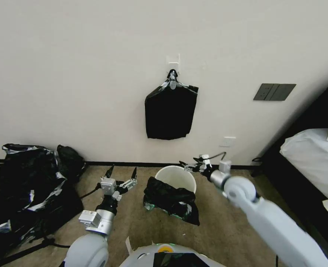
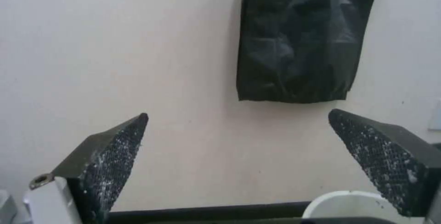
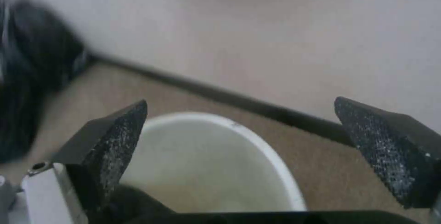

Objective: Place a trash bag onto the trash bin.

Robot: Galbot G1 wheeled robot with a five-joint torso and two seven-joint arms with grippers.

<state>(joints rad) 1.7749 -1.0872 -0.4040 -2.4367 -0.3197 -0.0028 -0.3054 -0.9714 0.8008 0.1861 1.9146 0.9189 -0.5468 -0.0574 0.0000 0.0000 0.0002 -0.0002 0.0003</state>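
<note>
The trash bin [image 1: 176, 177] stands upright on the carpeted floor [image 1: 223, 226] close to the wall [image 1: 78, 74], just in front of the dark baseboard. The trash bag [image 1: 172, 200] is draped over the near side of the bin's rim and hangs down the bin's outer wall in a crumpled mass that reaches the floor; the far part of the rim and most of the pale interior remain uncovered. The left hand [image 1: 121, 172] is held above the floor to the left of the bin, apart from bin and bag, with its two fingers spread wide and nothing between them; in the left wrist view the textured fingertips [image 2: 115, 155] frame bare wall and a corner of the bin rim [image 2: 340, 200]. The right hand [image 1: 188, 165] is positioned above the right rear edge of the bin rim. In the right wrist view its fingers [image 3: 110, 144] are likewise spread fully apart and empty, with the bin opening [image 3: 206, 162] directly below them. A flat bundle of black bags [image 1: 170, 111] hangs from a clip on a wall hook [image 1: 173, 68] above the bin. A large heap of black plastic [image 1: 23, 189] lies on the floor at far left. A bed with white bedding [image 1: 312, 159] occupies the right edge.
</note>
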